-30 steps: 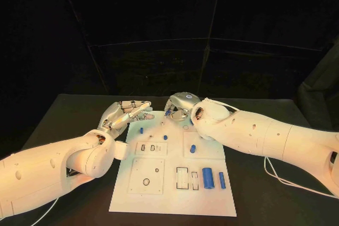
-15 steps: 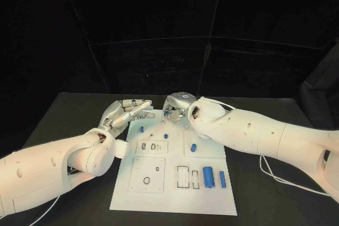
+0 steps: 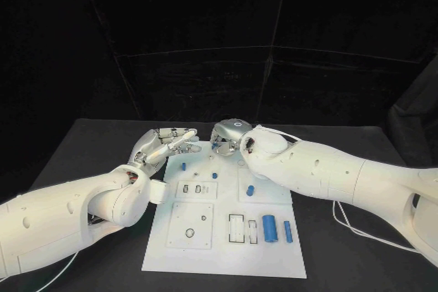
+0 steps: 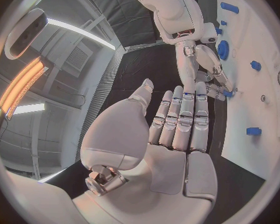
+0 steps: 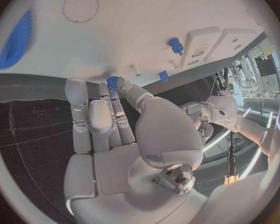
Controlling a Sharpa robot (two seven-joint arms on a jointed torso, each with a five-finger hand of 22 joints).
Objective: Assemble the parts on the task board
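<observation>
Right wrist view: right hand (image 5: 118,134) pinching small blue gear (image 5: 112,81) just off task board (image 5: 146,30); left hand (image 3: 164,145) beside, open.

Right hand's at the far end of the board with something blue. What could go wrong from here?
1. The right hand seems to pinch a small blue part only at its fingertips, so it could slip out.
2. The left hand, open, hovers close beside the right hand at the task board's far end. They might collide.
</observation>
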